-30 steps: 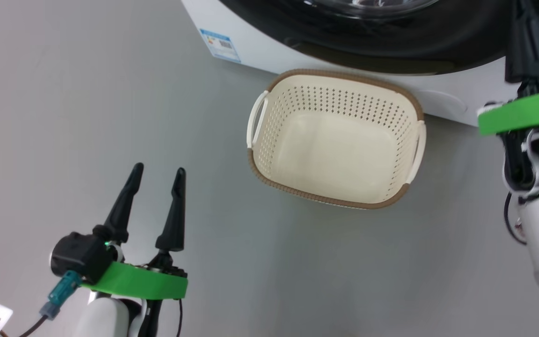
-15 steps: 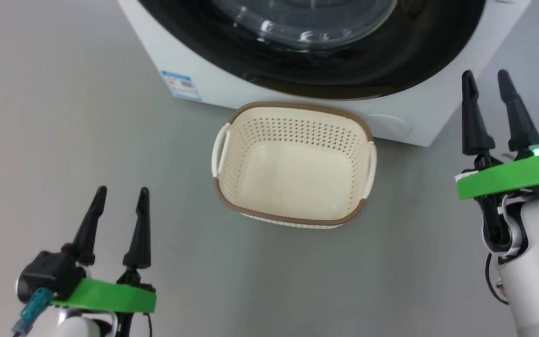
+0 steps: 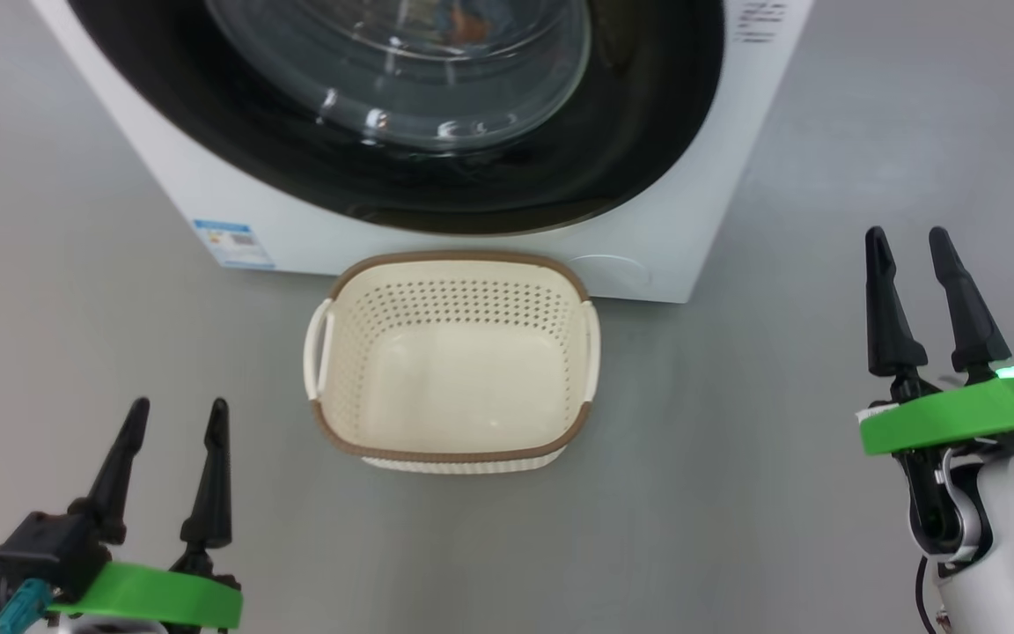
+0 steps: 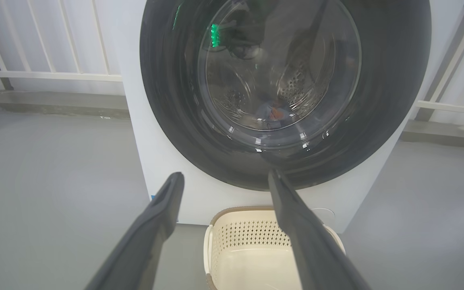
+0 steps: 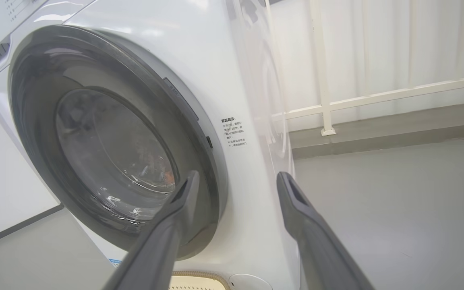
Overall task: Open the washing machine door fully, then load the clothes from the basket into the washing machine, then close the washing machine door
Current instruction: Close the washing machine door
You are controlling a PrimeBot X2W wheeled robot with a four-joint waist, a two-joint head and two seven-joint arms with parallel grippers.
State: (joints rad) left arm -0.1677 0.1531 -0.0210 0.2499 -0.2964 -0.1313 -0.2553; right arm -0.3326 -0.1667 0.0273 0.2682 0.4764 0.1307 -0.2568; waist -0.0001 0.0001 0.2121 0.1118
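The white washing machine (image 3: 313, 238) stands ahead, its glossy black washing machine door (image 3: 639, 132) lying flush against the front. Through the door's glass (image 4: 270, 110) a dark bundle of clothes with an orange patch shows in the drum. The cream basket (image 3: 454, 258) sits on the floor against the machine's foot, and its inside is bare. My left gripper (image 3: 180, 407) hovers open at the lower left, short of the basket. My right gripper (image 3: 906, 233) hangs open to the right of the machine's corner, holding nothing. In the right wrist view its fingers (image 5: 236, 174) point at the door's right edge (image 5: 199, 121).
Grey floor (image 3: 736, 493) spreads around the basket and on both sides of the machine. A white railing (image 5: 377, 96) and a low ledge run behind and to the right of the machine. A blue label (image 3: 234, 244) marks its lower left corner.
My right gripper has gone from shut near the door's edge to open and has drawn back from the machine. The whole head picture has shifted, so the camera has moved.
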